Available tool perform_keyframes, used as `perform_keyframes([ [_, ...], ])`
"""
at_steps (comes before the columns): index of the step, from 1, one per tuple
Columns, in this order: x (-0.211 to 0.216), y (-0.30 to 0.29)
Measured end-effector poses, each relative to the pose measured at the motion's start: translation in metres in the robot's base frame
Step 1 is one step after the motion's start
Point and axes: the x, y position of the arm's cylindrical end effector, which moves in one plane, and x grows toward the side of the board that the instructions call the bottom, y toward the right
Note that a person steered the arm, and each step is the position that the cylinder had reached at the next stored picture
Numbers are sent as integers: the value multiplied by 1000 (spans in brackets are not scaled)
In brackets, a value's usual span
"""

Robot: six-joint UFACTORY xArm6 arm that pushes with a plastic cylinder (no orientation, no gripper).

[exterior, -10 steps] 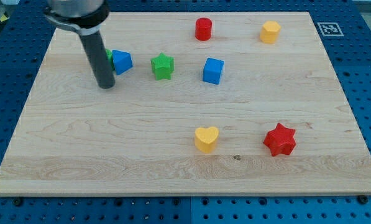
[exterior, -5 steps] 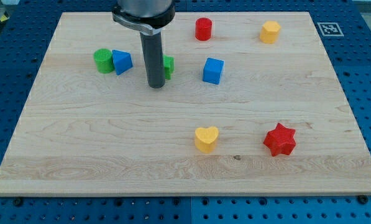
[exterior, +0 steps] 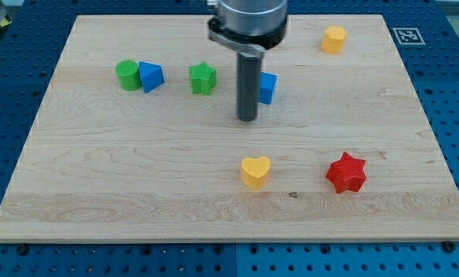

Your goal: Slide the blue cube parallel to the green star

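The blue cube [exterior: 268, 87] sits on the wooden board, partly hidden behind my rod; only its right part shows. The green star [exterior: 203, 78] lies to its left, at about the same height in the view. My tip [exterior: 247, 118] rests on the board just below and slightly left of the blue cube, and to the lower right of the green star. Whether the rod touches the cube cannot be told.
A green cylinder [exterior: 127, 75] and a blue triangular block [exterior: 151, 76] touch each other at the left. A yellow hexagonal block [exterior: 334, 38] is at top right. A yellow heart [exterior: 255, 171] and a red star [exterior: 346, 172] lie toward the bottom.
My rod has moved steadily from the left, past the green star, to just below the blue cube. It now hides the red cylinder. The green star has shifted slightly; no other block in view has moved.
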Motion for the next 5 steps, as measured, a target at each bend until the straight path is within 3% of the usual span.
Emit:
perform_keyframes([
  [2,-10,38],
  [4,-41,44],
  [5,-36,48],
])
